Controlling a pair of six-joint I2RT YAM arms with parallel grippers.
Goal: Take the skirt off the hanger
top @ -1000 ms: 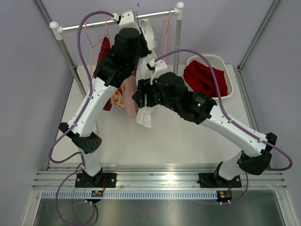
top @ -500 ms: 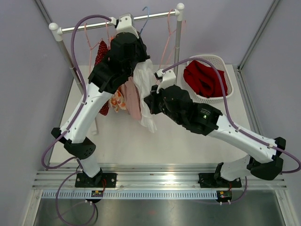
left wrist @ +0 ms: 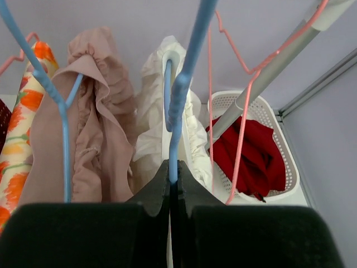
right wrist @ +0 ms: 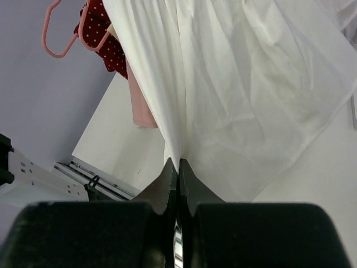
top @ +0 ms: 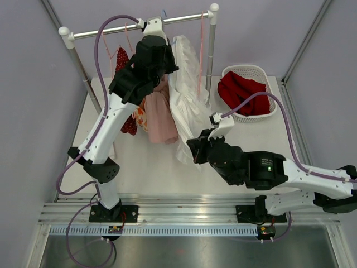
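Note:
A white skirt (top: 187, 106) hangs on a blue hanger (left wrist: 187, 61) from the rail (top: 111, 29). My left gripper (left wrist: 173, 170) is shut on the hanger's blue wire just below its neck, up by the rail. The skirt's waist (left wrist: 150, 111) is bunched round the hanger's arm. My right gripper (top: 193, 149) is high over the table, shut on the skirt's lower edge. In the right wrist view the white cloth (right wrist: 240, 84) fans out taut from between the right gripper (right wrist: 178, 163) fingers.
A pink garment (top: 162, 114), an orange-flowered one (top: 139, 118) and a red dotted one (top: 124, 58) hang left of the skirt. Pink hangers (top: 201, 44) hang near the right post (top: 210, 50). A white basket (top: 270, 78) holding red cloth (top: 240, 92) stands at the back right.
My right gripper has shut on the skirt's hem and drawn back toward the near edge, stretching the skirt out and down. The left gripper has kept its hold on the hanger.

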